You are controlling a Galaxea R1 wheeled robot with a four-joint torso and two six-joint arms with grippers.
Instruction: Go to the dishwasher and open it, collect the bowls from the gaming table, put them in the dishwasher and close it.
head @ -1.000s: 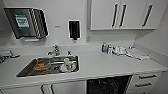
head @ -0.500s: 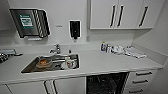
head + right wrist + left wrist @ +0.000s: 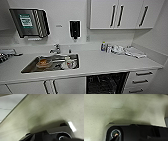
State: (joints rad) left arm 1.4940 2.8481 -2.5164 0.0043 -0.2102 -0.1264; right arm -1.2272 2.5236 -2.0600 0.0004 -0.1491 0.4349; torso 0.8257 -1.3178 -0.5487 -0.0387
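Note:
The dishwasher (image 3: 107, 83) sits under the white counter (image 3: 105, 62), right of the sink. Its front is open, showing a dark inside with wire racks. The bowls and the gaming table are out of view. Both wrist views look down on a pale speckled floor (image 3: 121, 109) (image 3: 52, 110), with dark parts of the robot at the edge.
A steel sink (image 3: 30, 67) holds an orange-brown dish (image 3: 43, 63) and other dishes (image 3: 68, 63), with a tap (image 3: 55, 48) behind. Bottles and packets (image 3: 117, 48) lie at the counter's back right. White drawers (image 3: 140, 81) stand right of the dishwasher, wall cabinets (image 3: 120, 13) above.
The whole head view has shifted slightly, so the camera moved a little. Nothing on the counter or in the sink has moved.

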